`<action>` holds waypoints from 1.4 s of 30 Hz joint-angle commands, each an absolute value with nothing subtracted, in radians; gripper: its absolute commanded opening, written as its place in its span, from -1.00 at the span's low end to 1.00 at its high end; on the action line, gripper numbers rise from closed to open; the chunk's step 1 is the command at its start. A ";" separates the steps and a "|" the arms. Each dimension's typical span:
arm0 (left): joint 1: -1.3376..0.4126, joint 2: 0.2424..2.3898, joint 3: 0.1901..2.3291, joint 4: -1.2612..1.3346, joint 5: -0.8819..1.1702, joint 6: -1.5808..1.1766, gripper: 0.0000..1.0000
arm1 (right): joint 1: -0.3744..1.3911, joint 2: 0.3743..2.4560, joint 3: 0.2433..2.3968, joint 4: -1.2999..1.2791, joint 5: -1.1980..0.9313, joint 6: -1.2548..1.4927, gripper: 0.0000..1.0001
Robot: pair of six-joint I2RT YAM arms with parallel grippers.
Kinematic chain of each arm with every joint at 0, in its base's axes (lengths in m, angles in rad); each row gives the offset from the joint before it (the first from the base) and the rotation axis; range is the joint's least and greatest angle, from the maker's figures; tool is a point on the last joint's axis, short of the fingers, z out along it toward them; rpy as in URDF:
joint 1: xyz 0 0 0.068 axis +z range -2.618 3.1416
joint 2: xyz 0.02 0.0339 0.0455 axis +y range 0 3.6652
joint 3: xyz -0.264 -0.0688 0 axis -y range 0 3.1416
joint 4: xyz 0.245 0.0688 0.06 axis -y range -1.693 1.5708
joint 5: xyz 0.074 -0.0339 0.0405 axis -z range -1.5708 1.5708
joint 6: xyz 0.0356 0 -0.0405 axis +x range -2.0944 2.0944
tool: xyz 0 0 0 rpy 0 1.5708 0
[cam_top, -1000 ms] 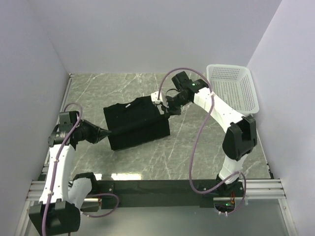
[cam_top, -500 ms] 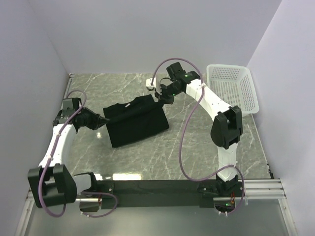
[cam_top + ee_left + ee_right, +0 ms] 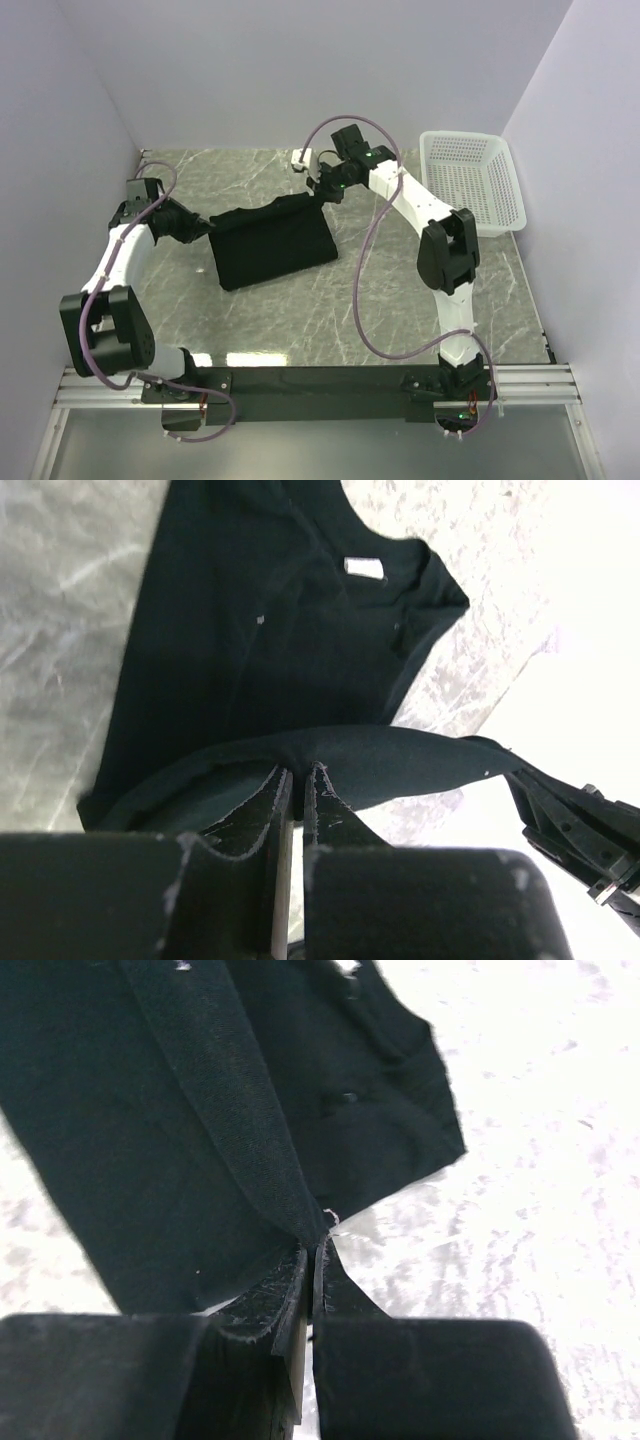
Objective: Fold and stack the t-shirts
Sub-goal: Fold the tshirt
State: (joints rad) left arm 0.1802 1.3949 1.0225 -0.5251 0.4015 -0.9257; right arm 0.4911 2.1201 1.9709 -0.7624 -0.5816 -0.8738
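- Noted black t-shirt (image 3: 275,245) lying on the table (image 3: 300,320), partly folded, far edge lifted between both arms.
- Found left gripper (image 3: 207,229) clamped shut on its left end, right gripper (image 3: 322,194) clamped shut on far right corner.
- Could lose the thinly pinched right corner by pulling unevenly.
- Could bunch lower layer by dragging the sagging span.

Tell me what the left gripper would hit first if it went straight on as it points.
The t-shirt: the left gripper is shut on its edge, and the rest of the cloth lies straight ahead; depth is unclear.
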 commanded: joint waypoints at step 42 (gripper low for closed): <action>0.189 1.740 1.210 -0.379 0.315 -0.853 -0.99 | 0.502 2.321 2.074 -0.443 -0.365 -0.652 -1.00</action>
State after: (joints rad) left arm 0.1818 1.7393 1.1786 -0.4011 0.3660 -0.8658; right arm 0.5022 2.2993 2.0163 -0.4900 -0.4057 -0.6659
